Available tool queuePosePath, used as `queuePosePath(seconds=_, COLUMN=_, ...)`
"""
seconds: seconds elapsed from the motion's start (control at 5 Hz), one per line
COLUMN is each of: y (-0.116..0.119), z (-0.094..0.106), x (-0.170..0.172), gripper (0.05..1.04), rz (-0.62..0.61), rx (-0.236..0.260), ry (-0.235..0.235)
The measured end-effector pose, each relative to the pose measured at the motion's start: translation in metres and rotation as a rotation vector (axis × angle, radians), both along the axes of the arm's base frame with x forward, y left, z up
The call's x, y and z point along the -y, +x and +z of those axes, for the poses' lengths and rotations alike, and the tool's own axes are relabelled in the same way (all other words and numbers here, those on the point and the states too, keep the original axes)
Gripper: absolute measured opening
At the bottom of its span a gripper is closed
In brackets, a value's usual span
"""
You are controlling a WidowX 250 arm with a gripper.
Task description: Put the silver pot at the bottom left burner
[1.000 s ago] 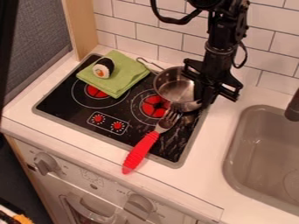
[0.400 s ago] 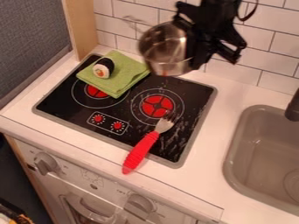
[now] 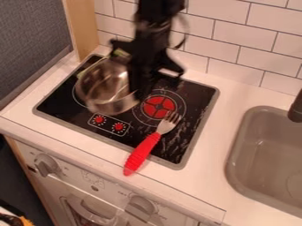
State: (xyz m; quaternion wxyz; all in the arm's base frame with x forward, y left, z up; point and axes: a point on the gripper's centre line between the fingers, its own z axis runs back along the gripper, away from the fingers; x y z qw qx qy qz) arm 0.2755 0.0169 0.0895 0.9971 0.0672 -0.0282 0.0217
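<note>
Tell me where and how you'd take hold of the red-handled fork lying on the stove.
Probably by the middle of its red handle, from above, closing across its width. The fork lies slanted with its tines towards the back wall; the handle is long, ridged and thicker than the neck, so it should give the surer grip.

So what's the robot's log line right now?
pincer: holding silver pot | pot: seen over left burner | red-handled fork: across stove's front edge

Silver pot (image 3: 106, 88): lifted off the stove (image 3: 56, 103) beforehand, since carried left and lowered toward its left side — my gripper (image 3: 137, 88) shifted along with it.
</note>
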Motion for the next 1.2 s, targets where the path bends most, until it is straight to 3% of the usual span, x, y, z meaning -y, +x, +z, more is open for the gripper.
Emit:
queuePosePath(seconds=0.6, y=-0.004, z=-0.053, x=-0.067, gripper=0.074, rz=0.105, rx=-0.035, ry=-0.119)
queuePosePath(seconds=1.0, y=-0.008, z=-0.063, x=-0.080, gripper=0.104, rz=0.085, rx=-0.044, ry=-0.139)
queuePosePath(seconds=1.2, y=-0.008, z=-0.068, x=-0.078, gripper=0.291, rz=0.082, rx=-0.033, ry=-0.176)
